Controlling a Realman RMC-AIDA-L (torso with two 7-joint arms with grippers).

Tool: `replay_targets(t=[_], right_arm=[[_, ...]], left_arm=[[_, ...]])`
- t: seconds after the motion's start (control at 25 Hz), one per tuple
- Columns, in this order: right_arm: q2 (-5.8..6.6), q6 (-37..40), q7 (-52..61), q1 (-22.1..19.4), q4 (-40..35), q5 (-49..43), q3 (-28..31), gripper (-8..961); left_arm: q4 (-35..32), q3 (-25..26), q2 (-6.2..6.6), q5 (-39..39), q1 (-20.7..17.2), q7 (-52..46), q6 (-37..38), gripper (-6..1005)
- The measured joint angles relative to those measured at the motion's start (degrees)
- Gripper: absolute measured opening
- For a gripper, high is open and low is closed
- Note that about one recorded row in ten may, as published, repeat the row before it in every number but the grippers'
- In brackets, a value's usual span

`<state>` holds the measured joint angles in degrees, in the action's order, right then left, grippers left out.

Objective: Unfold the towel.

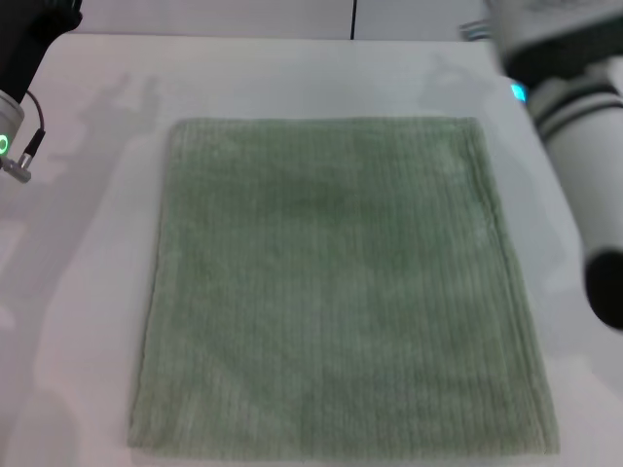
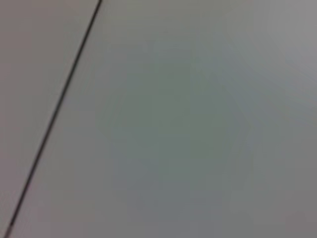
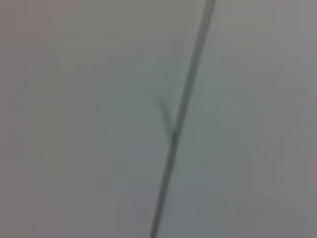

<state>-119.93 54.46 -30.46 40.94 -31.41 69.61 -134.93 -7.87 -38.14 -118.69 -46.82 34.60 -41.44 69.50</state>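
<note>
The towel [image 1: 336,287] lies flat and spread out on the white table [image 1: 88,292] in the head view, a sage-green ribbed square reaching from mid-table to the near edge. My left arm [image 1: 19,88] is raised at the far left, clear of the towel. My right arm [image 1: 574,107] is raised at the far right, beside the towel's right edge. Neither arm's fingers show in any view. Both wrist views show only bare pale surface with a dark seam line [image 2: 54,114] [image 3: 181,119].
A dark seam [image 1: 352,19] runs across the back of the table. Bare white tabletop borders the towel on the left, right and far sides.
</note>
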Motion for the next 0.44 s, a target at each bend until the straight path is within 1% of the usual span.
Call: replay_targets(t=[0.04, 0.12, 0.2, 0.24, 0.28, 0.44], right_arm=[[0.01, 5.1, 8.1, -1.3, 3.8, -1.5, -1.7, 18], [0.03, 7.5, 13.5, -2.7, 6.6, -2.1, -2.0, 18], [0.09, 8.3, 15.5, -3.4, 7.6, -2.6, -2.1, 19], [0.23, 10.1, 19.7, -4.9, 9.9, -4.9, -1.9, 19], [0.23, 10.1, 19.7, -4.9, 9.9, -4.9, -1.9, 19], [0.47, 12.3, 24.1, -7.4, 13.4, -10.0, -0.4, 19]], left_arm=[[0.6, 0.0, -0.01, 0.7, 0.1, 1.1, 0.0, 395], [1.6, -0.2, -0.03, 1.7, 0.1, 3.2, -0.2, 396], [1.7, -0.3, -0.03, 1.7, 0.1, 3.6, -0.4, 397], [1.7, -0.5, -0.04, 1.7, 0.0, 4.0, -1.4, 397], [1.7, -0.5, -0.04, 1.7, 0.0, 4.0, -1.4, 398], [1.9, -0.5, -0.07, 1.8, 0.0, 4.0, -3.5, 399]])
